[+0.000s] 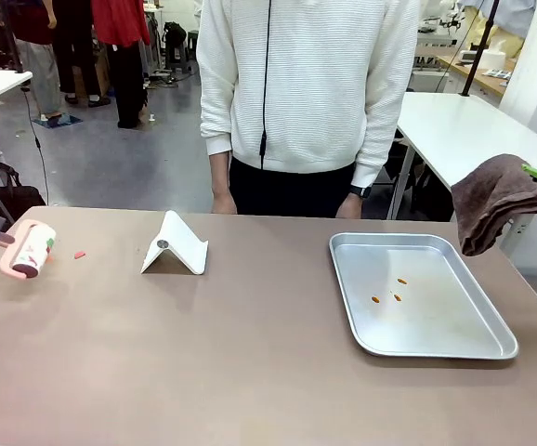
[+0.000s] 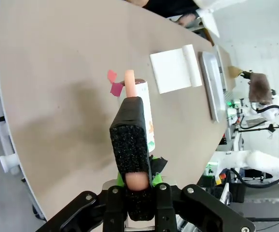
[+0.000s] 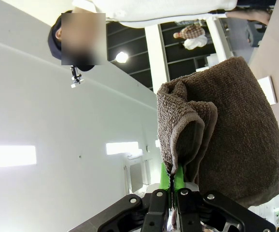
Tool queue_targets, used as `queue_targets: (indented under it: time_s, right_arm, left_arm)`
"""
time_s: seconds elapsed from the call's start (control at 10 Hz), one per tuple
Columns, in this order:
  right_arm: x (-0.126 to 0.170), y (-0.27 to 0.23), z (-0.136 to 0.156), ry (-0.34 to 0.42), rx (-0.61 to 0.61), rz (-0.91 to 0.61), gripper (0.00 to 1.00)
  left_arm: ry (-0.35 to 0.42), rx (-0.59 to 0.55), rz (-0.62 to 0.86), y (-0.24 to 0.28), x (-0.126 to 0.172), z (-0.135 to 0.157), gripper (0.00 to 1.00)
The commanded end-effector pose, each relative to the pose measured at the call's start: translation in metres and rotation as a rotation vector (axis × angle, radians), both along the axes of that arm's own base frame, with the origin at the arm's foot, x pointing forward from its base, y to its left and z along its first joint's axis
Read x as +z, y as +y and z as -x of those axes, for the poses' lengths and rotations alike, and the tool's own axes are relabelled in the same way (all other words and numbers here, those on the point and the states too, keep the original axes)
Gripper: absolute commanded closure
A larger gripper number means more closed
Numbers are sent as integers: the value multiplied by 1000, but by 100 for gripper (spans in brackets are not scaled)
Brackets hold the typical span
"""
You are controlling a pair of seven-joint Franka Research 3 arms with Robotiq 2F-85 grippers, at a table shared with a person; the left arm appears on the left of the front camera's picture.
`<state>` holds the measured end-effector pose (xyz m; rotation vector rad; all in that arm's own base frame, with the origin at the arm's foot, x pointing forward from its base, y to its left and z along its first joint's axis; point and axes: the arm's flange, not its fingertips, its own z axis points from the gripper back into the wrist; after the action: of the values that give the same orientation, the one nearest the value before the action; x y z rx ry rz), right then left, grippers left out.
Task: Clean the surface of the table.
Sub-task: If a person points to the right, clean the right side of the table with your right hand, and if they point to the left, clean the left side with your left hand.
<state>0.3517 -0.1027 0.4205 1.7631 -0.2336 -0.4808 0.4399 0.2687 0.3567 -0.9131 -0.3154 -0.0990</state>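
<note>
**Tabletop check, workshop room**

Matte taupe tabletop [image 1: 250, 372] spans my front view. White tables [image 1: 464, 121] behind it, one person [image 1: 306, 84] at the far edge.

On it:
- 1 silver tray [image 1: 436, 321], 3 orange crumbs [image 1: 397, 295] inside
- 1 white folded stand [image 1: 176, 246]
- 1 pink scrap [image 1: 80, 254]

Left fingers [image 2: 130, 145] clamp 1 lint roller [image 1: 32, 249]. Right fingers [image 3: 164, 180] pinch 1 brown towel [image 1: 491, 200].

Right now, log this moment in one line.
left claw: shut on pink-handled lint roller | right claw: shut on brown cloth towel | silver tray: orange crumbs
</note>
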Motion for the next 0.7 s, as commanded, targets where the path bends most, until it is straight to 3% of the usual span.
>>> queue_targets:
  time_s: [0.0, 0.6]
  right_arm:
    - [2, -1, 2, -19, 6, -8, 100]
    - [2, -1, 2, -19, 6, -8, 100]
  left_arm:
    - [40, 53, -66, -13, -8, -3, 79]
    - [139, 256, -112, -11, -27, -25, 79]
